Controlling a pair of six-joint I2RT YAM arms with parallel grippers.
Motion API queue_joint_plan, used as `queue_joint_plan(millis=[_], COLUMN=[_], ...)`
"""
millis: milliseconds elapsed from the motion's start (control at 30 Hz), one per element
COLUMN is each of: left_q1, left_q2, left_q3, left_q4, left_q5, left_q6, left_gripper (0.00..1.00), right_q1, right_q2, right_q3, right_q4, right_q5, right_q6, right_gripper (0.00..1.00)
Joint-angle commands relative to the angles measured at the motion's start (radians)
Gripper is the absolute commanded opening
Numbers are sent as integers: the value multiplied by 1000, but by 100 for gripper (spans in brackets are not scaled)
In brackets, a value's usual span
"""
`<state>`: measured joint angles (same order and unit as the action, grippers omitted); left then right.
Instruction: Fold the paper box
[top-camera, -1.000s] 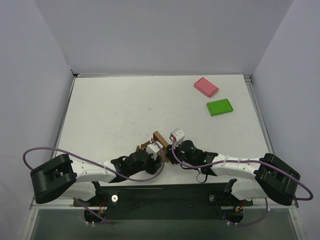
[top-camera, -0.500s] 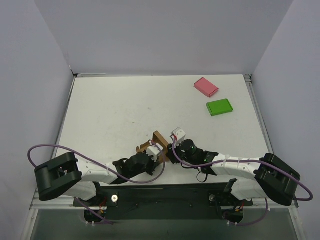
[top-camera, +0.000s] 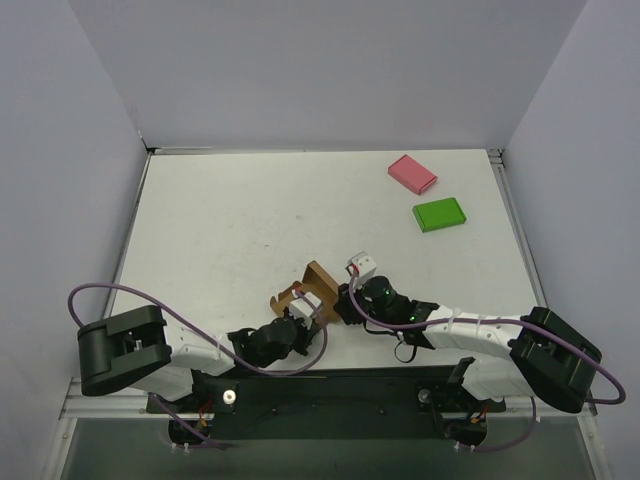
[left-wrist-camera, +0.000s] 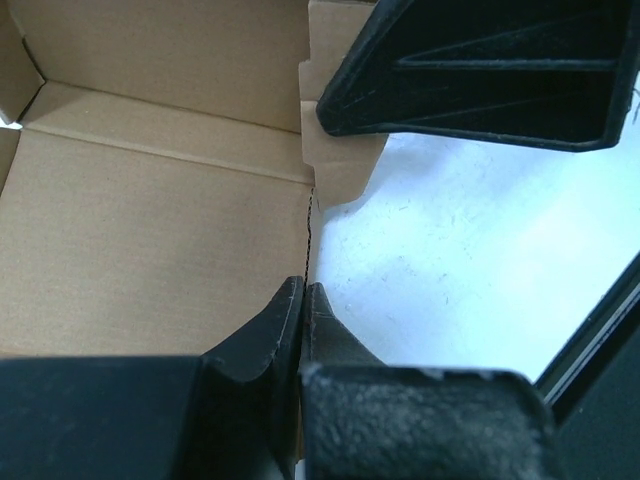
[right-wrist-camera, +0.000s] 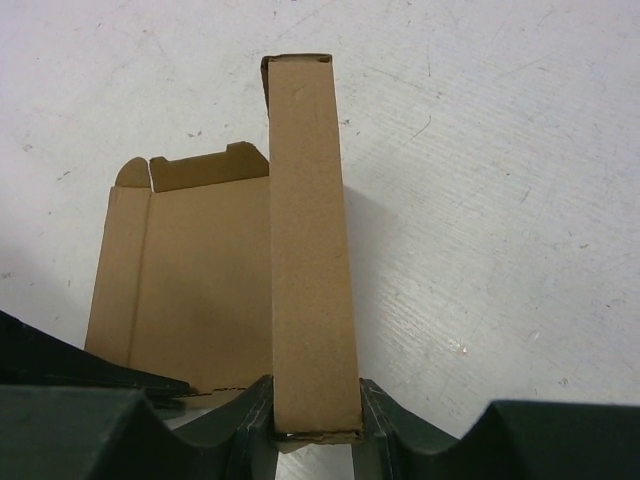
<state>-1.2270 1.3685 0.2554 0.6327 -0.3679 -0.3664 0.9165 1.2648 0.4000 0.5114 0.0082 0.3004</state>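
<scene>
The paper box (top-camera: 318, 281) is brown cardboard, partly folded, and sits between my two grippers near the table's front middle. My left gripper (left-wrist-camera: 303, 290) is shut, and a thin edge of the box (left-wrist-camera: 150, 230) runs down between its fingertips. In the top view the left gripper (top-camera: 298, 306) is at the box's near left side. My right gripper (right-wrist-camera: 314, 392) is shut on a narrow upright side wall of the box (right-wrist-camera: 310, 250). The box's open floor lies to the left of that wall. From above, the right gripper (top-camera: 339, 300) is at the box's right side.
A pink flat box (top-camera: 412, 173) and a green flat box (top-camera: 439, 214) lie at the far right of the white table (top-camera: 230, 220). Grey walls stand on three sides. The right gripper's black finger (left-wrist-camera: 470, 70) fills the top of the left wrist view.
My left gripper has gone from partly open to shut on the box's edge, and its arm has drawn back toward the near edge. The right gripper keeps its hold.
</scene>
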Motion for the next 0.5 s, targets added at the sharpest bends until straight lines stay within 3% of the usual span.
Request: queue_joint_plan(millis=[0, 467], left_q1=[-49, -131], left_q2=[38, 84], left_q3=[-28, -65], left_q4=[110, 211], left_q5=[-72, -152], left_q6=[-51, -57], left_gripper=[0, 0], right_q1=[-50, -84], right_q2=[-22, -25], right_q3=[-7, 2], right_q4=[-33, -62], right_q5=[157, 187], right_q6=[0, 32], right_gripper=[22, 22])
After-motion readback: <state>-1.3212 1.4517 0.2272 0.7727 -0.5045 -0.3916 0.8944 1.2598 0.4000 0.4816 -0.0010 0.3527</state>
